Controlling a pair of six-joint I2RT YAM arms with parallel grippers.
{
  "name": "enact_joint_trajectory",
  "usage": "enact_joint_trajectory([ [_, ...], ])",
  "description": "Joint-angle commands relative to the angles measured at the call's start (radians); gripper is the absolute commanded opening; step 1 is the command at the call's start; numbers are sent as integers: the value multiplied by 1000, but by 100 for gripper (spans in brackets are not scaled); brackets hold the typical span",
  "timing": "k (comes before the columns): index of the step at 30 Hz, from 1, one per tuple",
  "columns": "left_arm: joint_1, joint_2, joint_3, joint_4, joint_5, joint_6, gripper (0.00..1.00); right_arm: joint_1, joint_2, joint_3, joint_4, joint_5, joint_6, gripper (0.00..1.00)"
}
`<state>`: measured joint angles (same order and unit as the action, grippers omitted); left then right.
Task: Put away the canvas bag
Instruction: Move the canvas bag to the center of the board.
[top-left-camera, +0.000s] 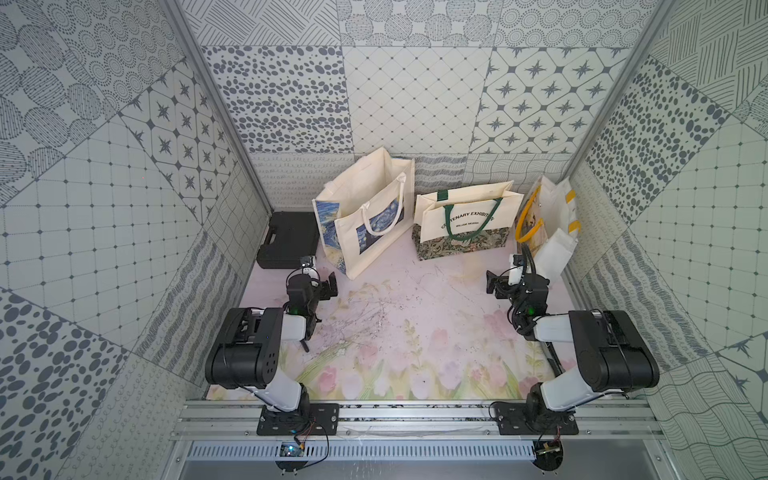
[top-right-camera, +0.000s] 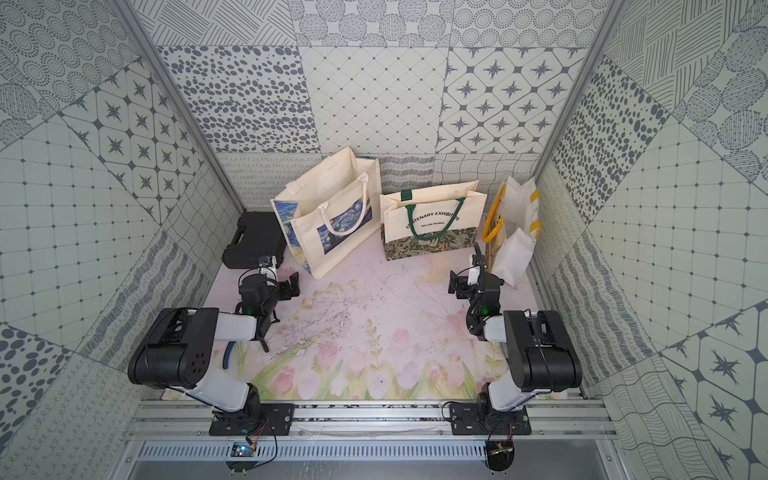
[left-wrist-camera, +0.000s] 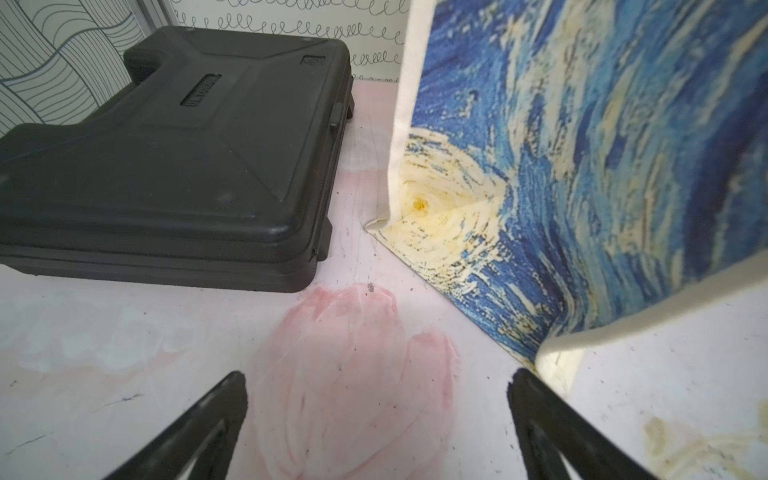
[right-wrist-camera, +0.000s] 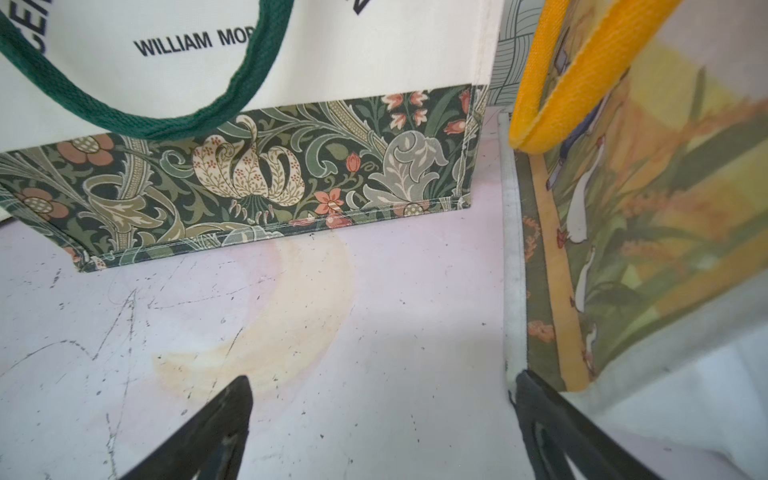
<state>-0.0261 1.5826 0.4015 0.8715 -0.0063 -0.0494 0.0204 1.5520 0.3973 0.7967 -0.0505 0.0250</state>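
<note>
At the worktop's (top-left-camera: 415, 328) far edge stands the starry canvas bag (top-left-camera: 370, 216), whose rim the wide-open, empty left gripper (left-wrist-camera: 374, 380) and right gripper (right-wrist-camera: 382, 380) should pinch squarely

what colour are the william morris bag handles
Dark green handles, clearest in the right wrist view.

Top views: high at the front, looking down and rearward, both covering the whole table (top-left-camera: 415, 332). Wrist cameras: low, close; left faces black case (left-wrist-camera: 166, 166), right faces green-handled bag (right-wrist-camera: 332, 50).
</note>
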Motion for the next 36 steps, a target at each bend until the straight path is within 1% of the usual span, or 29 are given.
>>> enact_joint_trajectory([
  [1, -1, 1, 7, 2, 8, 15, 100, 5, 3, 15, 36, 12, -13, 99],
  [13, -6, 1, 5, 6, 4, 20, 99, 5, 3, 14, 35, 12, -13, 99],
  [19, -20, 0, -13, 37, -15, 33, 100, 6, 2, 15, 36, 12, -13, 99],
  [25, -22, 1, -2, 19, -28, 29, 100, 5, 2, 15, 33, 13, -9, 99],
  [29, -21, 0, -6, 26, -19, 32, 100, 3, 3, 21, 27, 28, -4, 99],
  [30, -22, -6, -17, 43, 7, 49, 100, 8, 2, 20, 26, 38, -8, 99],
  [31, -31, -27, -28, 50, 5, 59, 99, 21, 1, 20, 33, 65, -11, 99],
  [32, -47, -54, -35, 40, -38, 61, 99, 36, -9, 23, 32, 112, -13, 99],
  [33, -67, -93, -37, 17, -101, 63, 99, 60, -50, 33, -20, 128, -39, 99],
  [34, -84, -138, -34, -21, -146, 67, 100, 85, -105, 66, -136, 134, -68, 99],
  [35, -101, -183, -26, -66, -182, 74, 100, 112, -142, 103, -234, 166, -87, 99],
  [36, -128, -237, -15, -120, -241, 81, 100, 149, -174, 134, -291, 212, -106, 99],
])
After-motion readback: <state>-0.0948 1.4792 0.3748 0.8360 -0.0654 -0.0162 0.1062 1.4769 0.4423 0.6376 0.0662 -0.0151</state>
